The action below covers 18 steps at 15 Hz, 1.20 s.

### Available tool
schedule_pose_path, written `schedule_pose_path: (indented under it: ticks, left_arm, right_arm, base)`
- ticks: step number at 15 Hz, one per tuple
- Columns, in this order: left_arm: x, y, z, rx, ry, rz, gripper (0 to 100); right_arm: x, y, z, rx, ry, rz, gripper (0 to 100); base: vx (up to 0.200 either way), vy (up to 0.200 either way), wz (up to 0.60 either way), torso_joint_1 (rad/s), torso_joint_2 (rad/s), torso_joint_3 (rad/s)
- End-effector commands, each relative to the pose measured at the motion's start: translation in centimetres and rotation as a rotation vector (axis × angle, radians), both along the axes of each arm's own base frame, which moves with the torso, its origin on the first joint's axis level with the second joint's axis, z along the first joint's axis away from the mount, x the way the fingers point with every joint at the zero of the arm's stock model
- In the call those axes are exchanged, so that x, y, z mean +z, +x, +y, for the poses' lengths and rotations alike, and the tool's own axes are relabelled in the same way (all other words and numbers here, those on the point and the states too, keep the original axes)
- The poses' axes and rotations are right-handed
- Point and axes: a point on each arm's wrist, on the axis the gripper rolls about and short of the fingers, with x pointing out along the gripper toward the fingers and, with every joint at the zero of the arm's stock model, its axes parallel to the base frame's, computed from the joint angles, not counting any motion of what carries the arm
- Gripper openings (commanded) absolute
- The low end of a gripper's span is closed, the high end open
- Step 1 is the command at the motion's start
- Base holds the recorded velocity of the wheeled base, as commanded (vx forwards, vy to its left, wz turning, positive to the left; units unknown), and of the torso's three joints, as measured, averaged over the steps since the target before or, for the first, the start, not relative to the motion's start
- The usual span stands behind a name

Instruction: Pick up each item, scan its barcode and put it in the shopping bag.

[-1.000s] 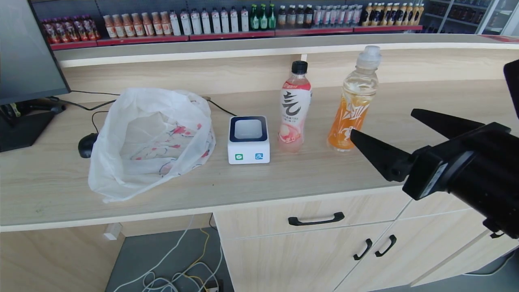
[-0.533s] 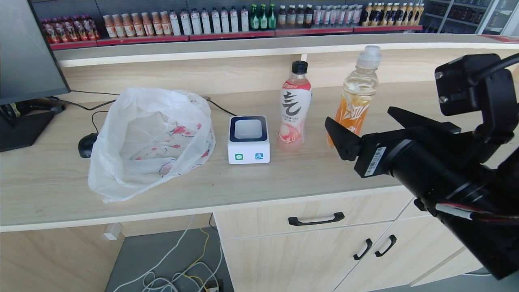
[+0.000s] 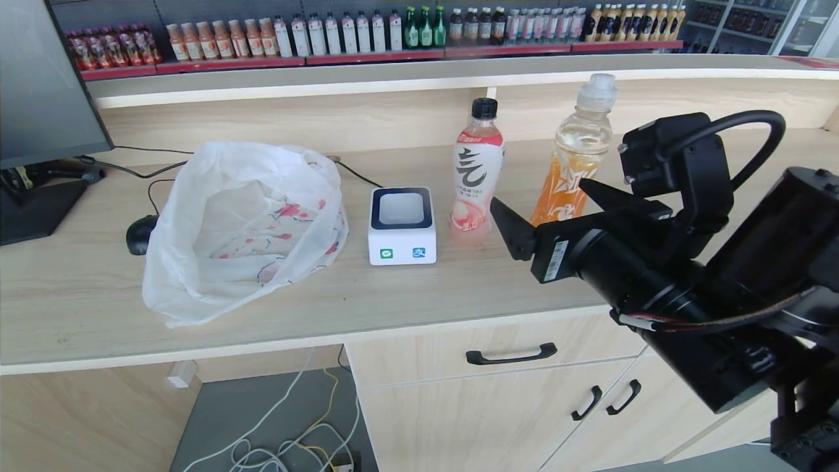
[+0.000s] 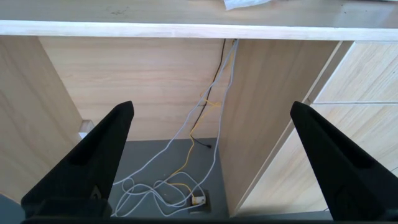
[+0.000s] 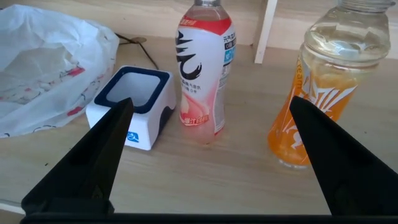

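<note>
Hovering over counter (image 3: pixel 459 282), right tool (image 3: pixel 536 191) agape

Empty black right gripper (image 3: pixel 544 198) over front right edge of wooden counter (image 3: pixel 459 288), spread wide; black left gripper (image 4: pixel 212 109) out beyond the front edge, spread wide.

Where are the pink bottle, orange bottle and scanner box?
pink bottle (image 3: pixel 477 176): head view, on its label.
orange bottle (image 5: pixel 313 106): right wrist view, on its label.
scanner box (image 3: pixel 402 244): head view, on its white front.
</note>
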Motion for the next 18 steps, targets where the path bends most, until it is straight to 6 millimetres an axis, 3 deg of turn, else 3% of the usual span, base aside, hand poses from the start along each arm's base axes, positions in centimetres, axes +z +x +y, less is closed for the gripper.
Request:
schedule_pose_path:
  ticks: [1, 4, 9, 18]
  left_arm:
    - [0.0, 0.0, 0.0, 0.001, 0.0, 0.001, 100]
    - [0.0, 0.0, 0.0, 0.001, 0.0, 0.001, 100]
    - [0.0, 0.0, 0.0, 0.001, 0.0, 0.001, 100]
    - [0.0, 0.0, 0.0, 0.0, 0.0, 0.001, 100]
  right_arm:
    - [-0.3, 0.9, -0.2, 0.004, -0.012, 0.003, 100]
    - [-0.5, 2.1, -0.7, 0.03, -0.028, -0.002, 100]
    - [0.8, 4.5, 1.5, 0.036, 0.013, -0.05, 100]
    - [-0.8, 6.0, 2.9, 0.052, 0.001, -0.029, 100]
  base:
    - [0.0, 0.0, 0.0, 0.0, 0.0, 0.0]
    - [0.0, 0.0, 0.0, 0.0, 0.0, 0.0]
    - [0.0, 0.0, 0.0, 0.0, 0.0, 0.0]
    - [0.0, 0.0, 0.0, 0.0, 0.0, 0.0]
